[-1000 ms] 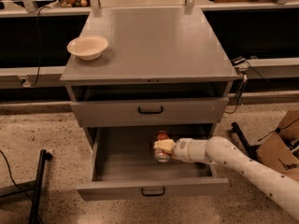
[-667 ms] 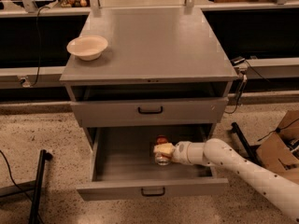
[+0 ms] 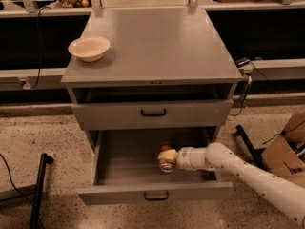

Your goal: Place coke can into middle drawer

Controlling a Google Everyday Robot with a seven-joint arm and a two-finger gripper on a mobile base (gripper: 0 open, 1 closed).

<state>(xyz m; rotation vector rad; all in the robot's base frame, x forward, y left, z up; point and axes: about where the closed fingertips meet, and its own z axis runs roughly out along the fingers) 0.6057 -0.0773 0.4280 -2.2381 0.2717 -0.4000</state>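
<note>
The middle drawer [image 3: 119, 168] is pulled open below the closed topmost drawer [image 3: 152, 113] of the grey cabinet. My gripper [image 3: 167, 155] reaches into it from the right on a white arm [image 3: 248, 173]. Its cream fingers [image 3: 167, 154] are shut on the coke can [image 3: 165, 147]. The can is orange-red on top, with a shiny end showing below the fingers. It stands roughly upright, low over the drawer floor near the middle. I cannot tell whether it touches the floor.
A cream-white bowl [image 3: 89, 48] sits on the cabinet top [image 3: 157, 42] at the left. A black stand leg [image 3: 40, 185] lies on the floor at the left. A cardboard box [image 3: 286, 147] and cables are at the right.
My gripper and the can have sunk slightly lower into the open drawer. Nothing else has moved.
</note>
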